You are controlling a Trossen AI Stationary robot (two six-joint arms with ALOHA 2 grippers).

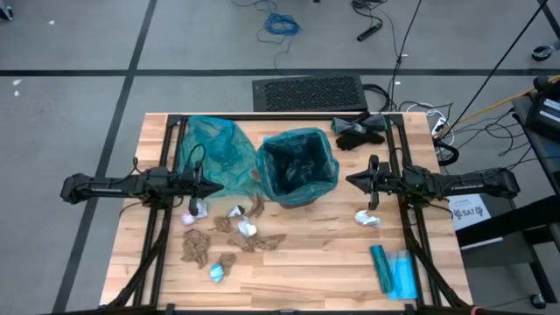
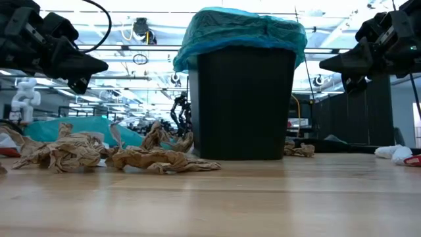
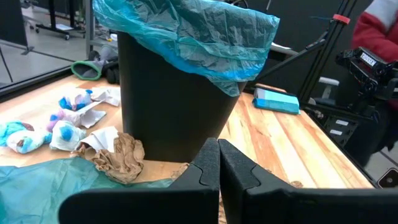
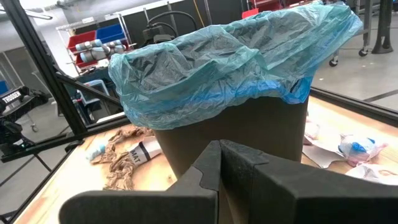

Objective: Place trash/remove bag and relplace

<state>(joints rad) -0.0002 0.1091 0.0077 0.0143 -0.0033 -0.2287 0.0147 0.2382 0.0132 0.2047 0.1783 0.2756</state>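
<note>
step: you look to be at the very start; the paper wads lie on the table, and nothing shows yet inside the bin.
left claw: fingers pressed together, empty, raised near the wads and the bin's left side.
right claw: fingers together, empty, raised right of the bin, near a lone white wad.
next move: you'd likely open the left claw and lower it onto the nearest wad.
bin liner: teal, folded over the rim.
around: spare teal bag beside the bin; black cloth behind; blue packet at the front right.
in the way: the wads sit close together, so you may catch two at once.
</note>
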